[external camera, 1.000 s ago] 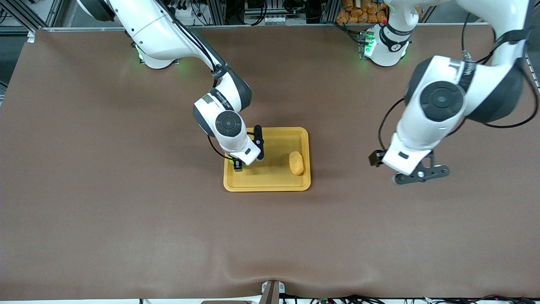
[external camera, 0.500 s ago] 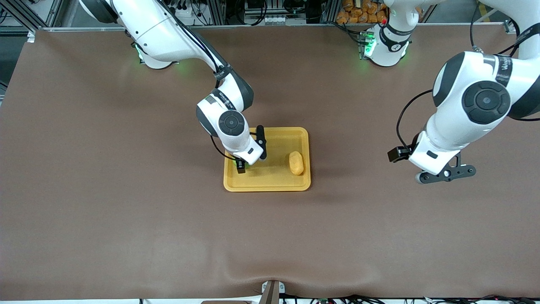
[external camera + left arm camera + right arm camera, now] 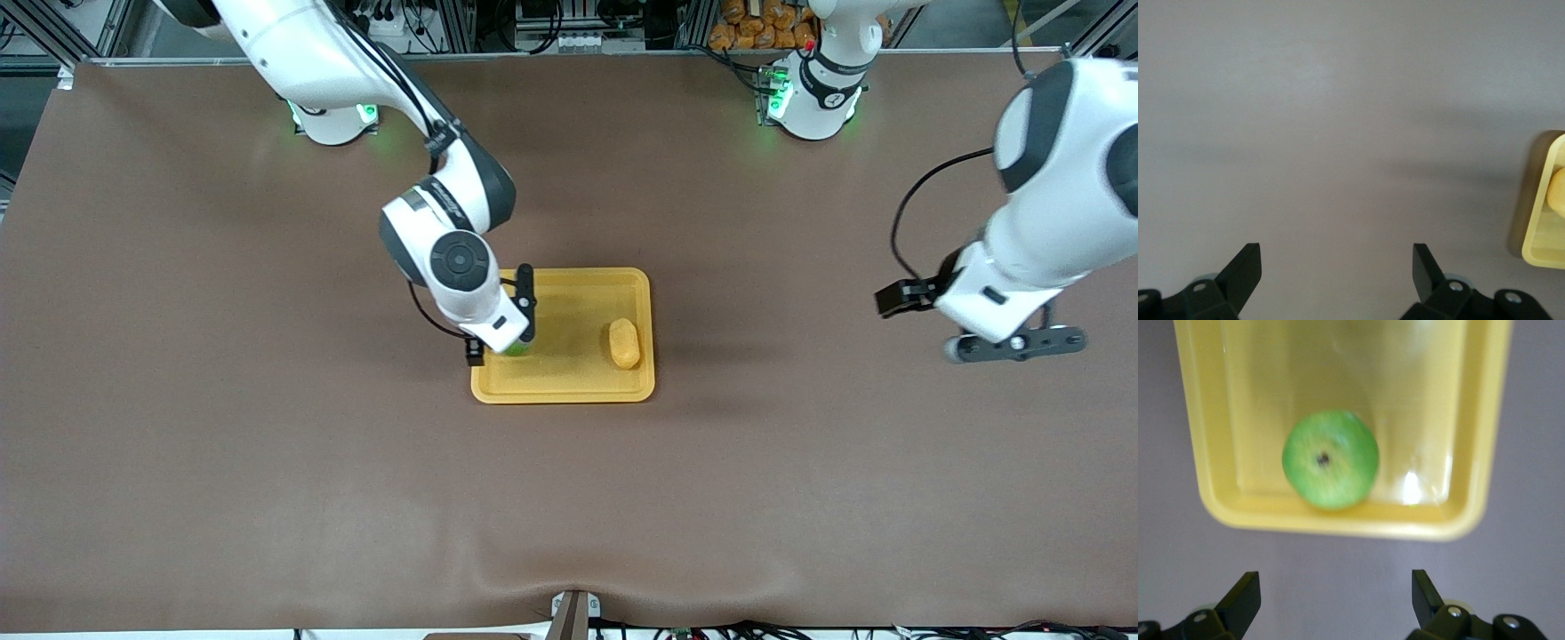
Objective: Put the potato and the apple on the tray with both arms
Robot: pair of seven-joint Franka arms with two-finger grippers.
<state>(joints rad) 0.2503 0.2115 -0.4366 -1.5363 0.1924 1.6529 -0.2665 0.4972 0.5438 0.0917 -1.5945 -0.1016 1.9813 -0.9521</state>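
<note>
The yellow tray (image 3: 578, 369) lies mid-table. On it rests the yellow-orange potato (image 3: 624, 343), at the end toward the left arm. The green apple (image 3: 1330, 459) sits in the tray at the end toward the right arm, stem dimple up, touched by nothing. From the front only a sliver of the apple (image 3: 516, 352) shows under the right hand. My right gripper (image 3: 1336, 593) hangs open and empty over that end of the tray (image 3: 1338, 527). My left gripper (image 3: 1013, 345) is open and empty over bare table toward the left arm's end. The left wrist view catches a tray corner (image 3: 1541, 227) and the potato's edge (image 3: 1558, 193).
The brown table mat (image 3: 267, 444) spreads wide around the tray on every side. Cables and a bin of orange items (image 3: 765, 22) stand past the table's edge by the arm bases.
My right gripper has opened, left the apple in the tray and drawn back toward the right arm's end. The left arm has swung away from the tray toward its own end.
</note>
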